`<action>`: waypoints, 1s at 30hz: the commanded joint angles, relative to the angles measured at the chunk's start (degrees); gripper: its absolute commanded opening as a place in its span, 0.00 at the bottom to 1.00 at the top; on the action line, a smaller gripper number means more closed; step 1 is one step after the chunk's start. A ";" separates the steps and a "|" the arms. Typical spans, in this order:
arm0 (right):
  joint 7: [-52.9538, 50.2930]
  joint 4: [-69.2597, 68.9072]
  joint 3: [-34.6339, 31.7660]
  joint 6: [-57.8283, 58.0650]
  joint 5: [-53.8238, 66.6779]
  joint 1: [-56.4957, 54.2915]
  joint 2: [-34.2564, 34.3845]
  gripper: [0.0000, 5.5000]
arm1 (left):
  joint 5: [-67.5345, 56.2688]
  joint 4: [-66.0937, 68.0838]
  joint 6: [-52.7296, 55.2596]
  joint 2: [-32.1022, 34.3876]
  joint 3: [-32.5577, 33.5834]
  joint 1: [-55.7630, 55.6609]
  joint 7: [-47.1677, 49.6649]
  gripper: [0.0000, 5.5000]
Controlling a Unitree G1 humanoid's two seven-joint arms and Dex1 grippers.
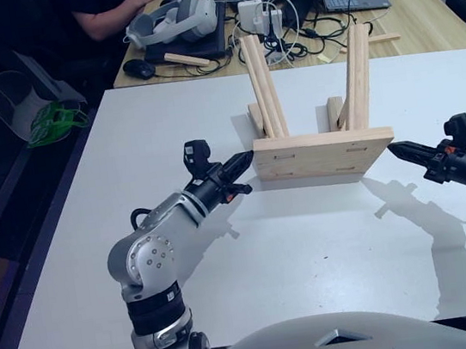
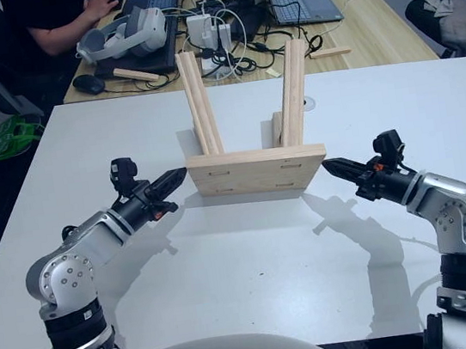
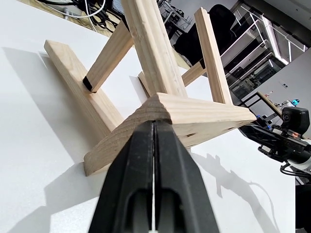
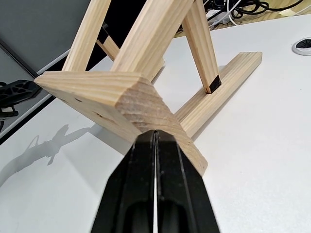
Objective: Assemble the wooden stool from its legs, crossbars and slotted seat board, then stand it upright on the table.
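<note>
Assembled stool (image 1: 316, 119) sits mid-frame on white table (image 1: 313, 250), seat board (image 1: 324, 153) on edge twd cam, legs (image 1: 260, 84) running to upper frame; L gripper (image 1: 244, 160) at board's left end, R gripper (image 1: 396, 150) at its right end, both w/ fingers pinched together, gripping nothing.

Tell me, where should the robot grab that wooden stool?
Probably the seat board, by its two short ends, one gripper from each side. It stands on edge facing the robot, legs pointing away, leaving both ends free; the left gripper and right gripper sit there, shut.
</note>
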 commanded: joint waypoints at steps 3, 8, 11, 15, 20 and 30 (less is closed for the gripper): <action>0.02 5.59 -1.13 -4.47 -0.80 1.99 -1.63 0.00 | 3.01 0.41 -0.90 2.55 -3.43 0.74 2.44 0.00; -3.55 9.33 2.67 -11.01 -6.56 1.28 -1.58 0.00 | 12.54 4.12 -2.94 1.84 -6.05 1.08 11.97 0.00; -5.60 14.08 6.75 -16.03 -12.04 -0.27 -1.90 0.00 | 15.34 4.99 -2.16 0.92 -8.66 1.20 14.32 0.00; -7.27 22.74 12.49 -22.35 -18.95 -5.24 -1.53 0.00 | 17.06 7.03 -0.62 -1.78 -12.91 0.48 15.66 0.00; -5.91 33.65 16.58 -28.63 -22.73 -12.86 0.01 0.00 | 19.04 10.05 -0.69 -2.72 -14.66 -1.55 15.90 0.00; -1.90 42.19 20.02 -33.35 -24.95 -18.88 1.71 0.00 | 23.15 16.02 0.85 -4.57 -17.02 -5.41 16.65 0.00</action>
